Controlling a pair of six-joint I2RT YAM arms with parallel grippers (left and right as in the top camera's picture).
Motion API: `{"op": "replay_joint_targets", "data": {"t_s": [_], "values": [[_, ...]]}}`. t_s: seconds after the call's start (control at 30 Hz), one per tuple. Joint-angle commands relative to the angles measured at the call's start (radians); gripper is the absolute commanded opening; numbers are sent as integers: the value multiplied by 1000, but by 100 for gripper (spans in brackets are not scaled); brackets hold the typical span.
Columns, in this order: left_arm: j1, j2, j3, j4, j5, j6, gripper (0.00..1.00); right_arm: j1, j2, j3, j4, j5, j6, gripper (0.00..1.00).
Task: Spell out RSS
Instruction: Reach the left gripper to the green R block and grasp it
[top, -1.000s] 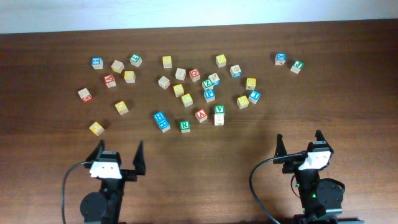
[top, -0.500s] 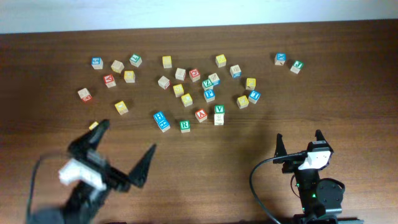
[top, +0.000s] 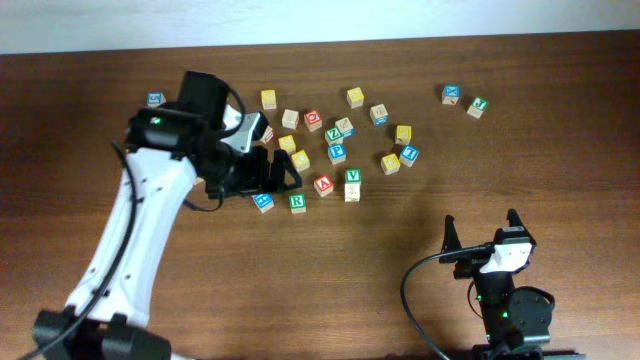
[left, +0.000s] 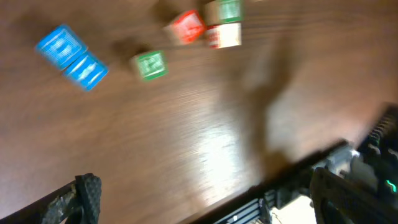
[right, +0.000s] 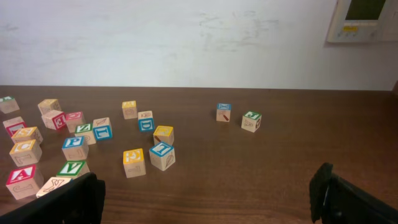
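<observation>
1. Two arms stand at the dark brown wooden counter (top: 340, 290), and only one is out. The white left arm reaches over the scatter of small painted wooden letter cubes. Its left claw (top: 285, 176) is spread apart with nothing between the fingers.
2. Just below that claw sits the green-faced wooden R cube (top: 297, 202), beside a pair of blue wooden cubes (top: 262, 201). My read is that the claw is opened for the R, the first letter of the word.
3. The left wrist view is smeared, but a green cube shows ahead of the fingers, clear of them and untouched.
4. The R lies at the near edge of the scatter with bare wood in front of it, which leaves handy room to lay out the word.
5. The right claw (top: 482, 232) sits back at the near edge, fingers wide and empty, out of the way of the other arm.
6. As for the S cubes, the letters are too small for me to pick out.
</observation>
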Motion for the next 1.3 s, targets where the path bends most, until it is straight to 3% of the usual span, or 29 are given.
{"op": "replay_joint_targets", "data": {"t_s": [0.0, 0.13, 0.33, 0.4, 0.43, 0.47, 0.5, 0.57, 0.63, 0.77, 1.0, 1.07, 1.27], "values": [[-126, 102, 14, -21, -432, -407, 99, -6, -6, -5, -5, 8, -7, 98], [-265, 251, 14, 31, -478, -537, 99, -6, -6, -5, -5, 8, -7, 98], [-290, 412, 14, 140, -483, -536, 99, -6, -6, -5, -5, 8, -7, 98], [-269, 418, 14, 183, -445, -468, 99, -6, -6, -5, -5, 8, -7, 98], [-257, 418, 14, 210, -419, -433, 93, -6, -6, -5, -5, 8, -7, 98], [-252, 419, 14, 224, -402, -426, 59, -6, -6, -5, -5, 8, -7, 98], [-253, 422, 13, 229, -401, -426, 59, -6, -6, -5, -5, 8, -7, 98], [-259, 439, 13, 229, -409, -426, 72, -6, -6, -5, -5, 8, -7, 98], [-256, 467, 13, 227, -454, -426, 71, -6, -6, -5, -5, 8, -7, 98], [-256, 512, 11, 229, -450, -422, 56, -5, -6, -5, -5, 8, -7, 98], [-256, 517, -39, 302, -449, -347, 44, -6, -6, -5, -5, 8, -7, 98], [-256, 518, -45, 301, -451, -346, 34, -6, -6, -5, -5, 8, -7, 98], [-256, 517, -45, 299, -473, -346, 32, -6, -6, -5, -5, 8, -7, 98]]}}
